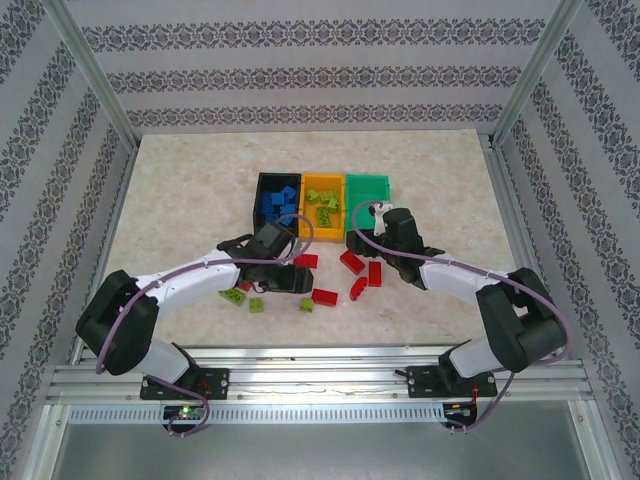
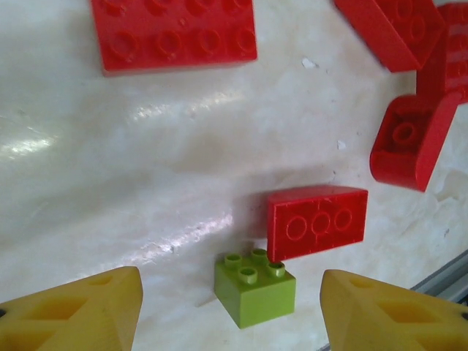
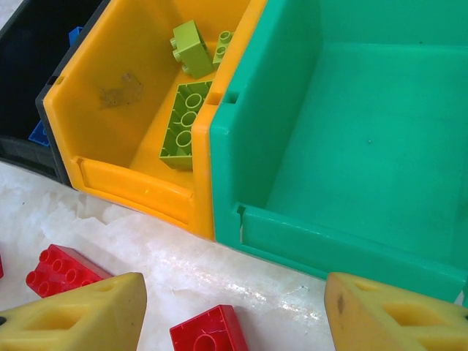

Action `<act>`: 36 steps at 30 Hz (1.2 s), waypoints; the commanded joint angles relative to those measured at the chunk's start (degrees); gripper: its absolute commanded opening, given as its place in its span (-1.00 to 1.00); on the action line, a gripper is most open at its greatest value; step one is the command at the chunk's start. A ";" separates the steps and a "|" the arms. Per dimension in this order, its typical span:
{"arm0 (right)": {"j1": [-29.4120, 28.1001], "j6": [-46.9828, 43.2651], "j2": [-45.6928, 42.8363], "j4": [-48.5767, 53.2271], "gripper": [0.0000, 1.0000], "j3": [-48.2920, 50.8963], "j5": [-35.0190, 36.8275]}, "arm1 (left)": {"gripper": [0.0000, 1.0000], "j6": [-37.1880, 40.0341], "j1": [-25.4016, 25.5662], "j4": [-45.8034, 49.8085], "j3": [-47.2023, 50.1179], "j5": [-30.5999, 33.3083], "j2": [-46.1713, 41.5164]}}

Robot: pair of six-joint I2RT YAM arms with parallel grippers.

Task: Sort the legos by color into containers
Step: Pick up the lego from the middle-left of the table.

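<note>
Three containers stand in a row: black [image 1: 262, 195] with blue legos [image 1: 280, 203], orange-yellow [image 1: 309, 182] with lime legos [image 3: 186, 124], and green [image 1: 368, 190] with a bare floor [image 3: 365, 139]. Red legos [image 1: 351, 262] and lime ones [image 1: 233, 296] lie scattered on the table in front. My left gripper [image 2: 230, 307] is open low over the table, its yellow fingers on either side of a small lime lego [image 2: 254, 287] without touching it; a red lego [image 2: 316, 221] lies just beyond. My right gripper [image 3: 234, 307] is open before the green container, above a red lego [image 3: 212, 333].
More red bricks [image 2: 175, 33] lie ahead of the left gripper, and a rounded one [image 2: 406, 142] to its right. The table's metal front rail [image 2: 446, 281] is close on that side. Patterned walls enclose the marble table [image 1: 180, 190].
</note>
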State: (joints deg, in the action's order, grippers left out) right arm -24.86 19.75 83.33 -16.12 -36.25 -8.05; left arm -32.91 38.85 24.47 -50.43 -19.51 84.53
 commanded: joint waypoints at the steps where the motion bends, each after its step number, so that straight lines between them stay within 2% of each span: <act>1: 0.29 0.02 0.26 -0.55 0.32 -1.12 -0.22 | 0.32 2.02 1.35 1.58 0.03 0.27 0.20; 5: 0.59 -1.72 -0.76 1.19 0.33 -1.24 2.46 | 0.32 4.25 2.54 4.60 -1.32 1.98 1.01; 15: 0.87 -1.55 -0.52 0.92 0.33 -1.28 1.74 | 0.32 5.81 6.41 9.12 -5.72 3.52 6.19; 24: 0.87 -1.38 -0.54 0.90 0.34 -1.19 1.70 | 0.28 6.78 10.15 13.91 -9.56 9.21 12.29; 29: 0.89 -1.38 -0.36 0.83 0.35 -1.28 1.63 | 0.12 6.42 10.46 14.63 -9.99 10.38 13.15; 33: 0.96 -1.29 -0.14 0.91 0.34 -1.41 1.51 | -0.19 6.01 10.46 13.78 -9.91 10.68 12.44; 36: 0.91 -1.20 0.08 0.91 0.35 -1.48 1.31 | -0.35 5.47 10.46 12.08 -9.78 9.94 11.65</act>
State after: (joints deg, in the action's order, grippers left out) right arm -24.47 19.11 83.31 -15.18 -36.27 -6.92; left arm -27.38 48.40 36.42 -59.18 -10.22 97.41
